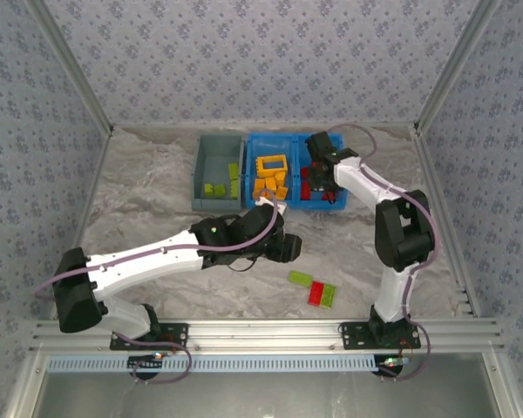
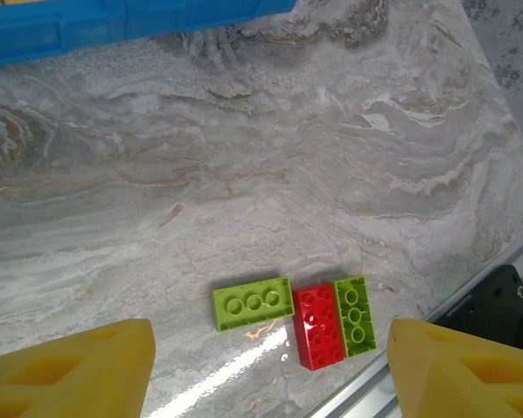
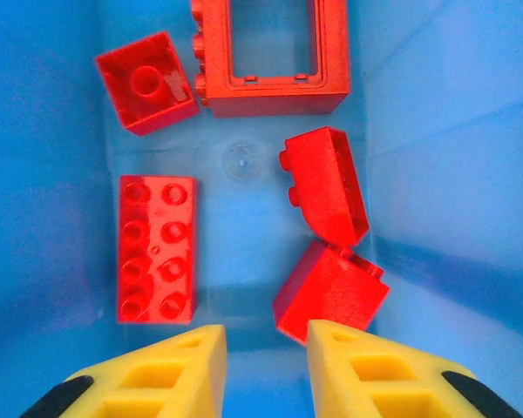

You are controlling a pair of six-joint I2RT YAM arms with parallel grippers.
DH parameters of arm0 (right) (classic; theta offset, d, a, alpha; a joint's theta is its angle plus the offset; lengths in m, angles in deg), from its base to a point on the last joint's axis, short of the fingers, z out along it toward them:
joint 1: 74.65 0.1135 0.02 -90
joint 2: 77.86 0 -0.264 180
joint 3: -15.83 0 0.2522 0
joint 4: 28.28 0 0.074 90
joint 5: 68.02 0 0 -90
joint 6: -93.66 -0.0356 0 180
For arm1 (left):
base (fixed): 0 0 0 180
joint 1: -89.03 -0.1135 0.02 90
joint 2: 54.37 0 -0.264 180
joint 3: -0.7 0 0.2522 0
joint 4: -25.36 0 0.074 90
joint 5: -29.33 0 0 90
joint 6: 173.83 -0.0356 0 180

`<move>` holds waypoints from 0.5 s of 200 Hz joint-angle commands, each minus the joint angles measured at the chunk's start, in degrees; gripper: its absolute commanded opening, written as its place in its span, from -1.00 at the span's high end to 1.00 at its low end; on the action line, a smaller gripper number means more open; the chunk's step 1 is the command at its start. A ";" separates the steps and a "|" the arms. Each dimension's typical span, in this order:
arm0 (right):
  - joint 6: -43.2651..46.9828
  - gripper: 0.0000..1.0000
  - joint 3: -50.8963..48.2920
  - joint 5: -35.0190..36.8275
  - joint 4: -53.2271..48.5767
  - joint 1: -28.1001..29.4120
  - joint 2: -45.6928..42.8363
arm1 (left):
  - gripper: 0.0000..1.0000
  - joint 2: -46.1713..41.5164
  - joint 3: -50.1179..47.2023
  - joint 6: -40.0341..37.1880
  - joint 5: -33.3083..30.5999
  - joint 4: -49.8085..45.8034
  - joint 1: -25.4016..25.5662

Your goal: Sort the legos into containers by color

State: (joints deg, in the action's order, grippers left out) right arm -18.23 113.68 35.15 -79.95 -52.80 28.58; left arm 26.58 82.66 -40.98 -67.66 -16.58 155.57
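Note:
Three loose legos lie near the table's front edge: a lime green brick (image 1: 300, 279) (image 2: 253, 303), a red brick (image 1: 317, 293) (image 2: 320, 326) and a second green brick (image 1: 329, 296) (image 2: 355, 316) touching the red one. My left gripper (image 1: 289, 250) (image 2: 270, 374) hovers above them, open wide and empty. A dark grey bin (image 1: 211, 198) holds green legos. The blue tray (image 1: 294, 139) holds orange-yellow legos on the left and red on the right. My right gripper (image 1: 317, 177) (image 3: 266, 366) hangs over the red compartment, open a little, nothing between its fingers. A red brick (image 3: 329, 292) lies just beyond its right finger.
In the red compartment lie a long red brick (image 3: 157, 248), a hollow red frame (image 3: 270, 91) and three small red bricks (image 3: 146, 83) (image 3: 327, 183). The metal front rail (image 2: 497, 270) runs close to the loose legos. The blue tray's wall (image 2: 113, 26) shows at the top of the left wrist view.

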 commanded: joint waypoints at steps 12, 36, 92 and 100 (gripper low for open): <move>-1.60 0.26 -2.88 5.29 -0.99 3.70 -14.27 | -0.41 -2.72 -1.05 -2.97 -2.62 -2.46 0.74; -5.51 0.12 -7.53 4.55 -5.76 5.56 -24.58 | -0.40 -1.57 -0.86 -6.36 -0.52 -5.50 1.66; -13.70 -0.36 -22.05 -5.07 -20.31 8.59 -50.25 | -0.45 12.86 5.49 -15.77 0.92 -13.81 7.03; -15.15 -0.40 -23.13 -6.41 -21.64 8.65 -53.44 | -0.48 14.74 6.95 -19.59 0.90 -14.87 7.28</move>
State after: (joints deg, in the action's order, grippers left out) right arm -28.06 94.47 33.75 -91.91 -44.41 -17.67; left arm 36.29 85.44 -51.71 -67.22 -25.04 161.71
